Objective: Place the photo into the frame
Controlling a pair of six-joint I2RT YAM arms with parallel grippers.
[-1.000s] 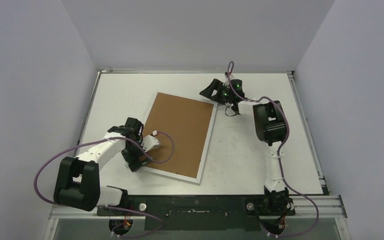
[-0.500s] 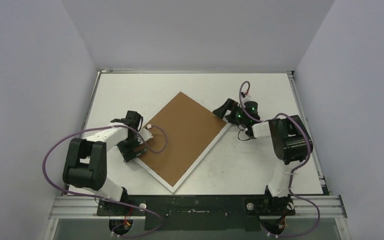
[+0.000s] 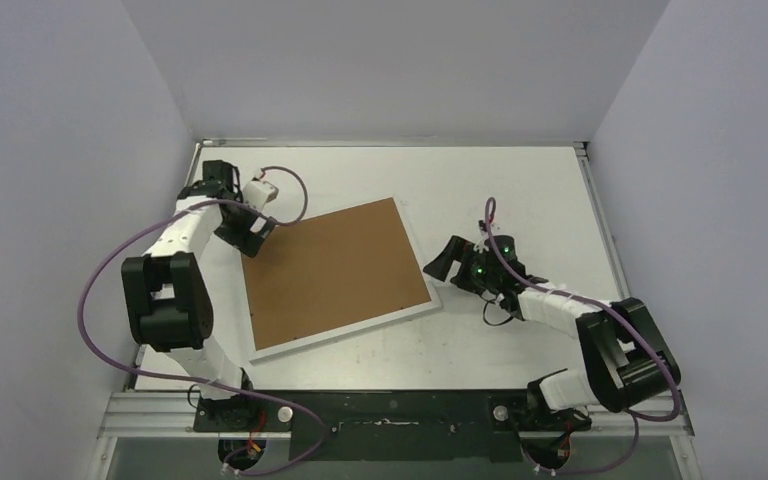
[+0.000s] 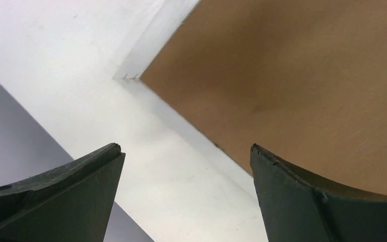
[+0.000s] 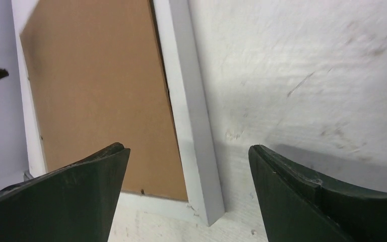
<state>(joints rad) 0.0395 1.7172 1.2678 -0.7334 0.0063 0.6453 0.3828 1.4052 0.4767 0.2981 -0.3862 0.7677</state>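
1. Frame [image 3: 335,272] lies brown back up on the desk [image 3: 520,190], long axis roughly left-right, with the right end a bit farther back.
2. Right end effector [image 3: 434,262], jaws wide and empty, sits just off the right short edge, so the frame is to its left.
3. Left end effector [image 3: 260,228], also gaping and holding nothing, hovers at the far-left corner. Both look about equally close.
4. Count: one frame, two end effectors, no photo showing anywhere.

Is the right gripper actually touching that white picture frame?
Cannot tell. In the right wrist view the open right gripper straddles the white edge of the frame, one finger over its brown back, but no contact or gap shows plainly.
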